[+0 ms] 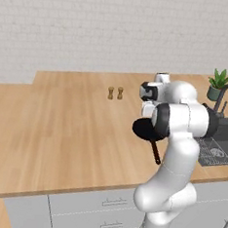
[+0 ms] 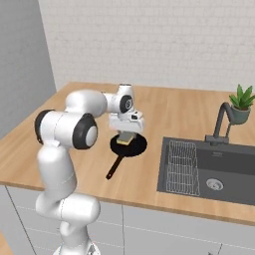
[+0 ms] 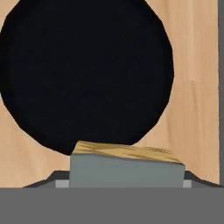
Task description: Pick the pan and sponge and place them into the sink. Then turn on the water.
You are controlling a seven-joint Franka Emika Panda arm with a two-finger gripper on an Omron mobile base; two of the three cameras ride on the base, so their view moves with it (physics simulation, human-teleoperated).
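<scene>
Your gripper (image 2: pixel 127 134) holds the sponge (image 2: pixel 126 137), jaws closed on it, above the pan (image 2: pixel 128 145) near the counter's (image 2: pixel 74 99) front edge. Sponge is light and squashy; pan rigid, so grip its handle.

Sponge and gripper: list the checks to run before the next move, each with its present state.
1. Sponge directly under the gripper: ok.
2. Jaws clamped on the sponge: ok.
3. Sponge lifted off the pan: ok.
4. Pan in the sink: not ok, it lies on the counter.
5. Faucet not running: ok, no stream is visible.
</scene>
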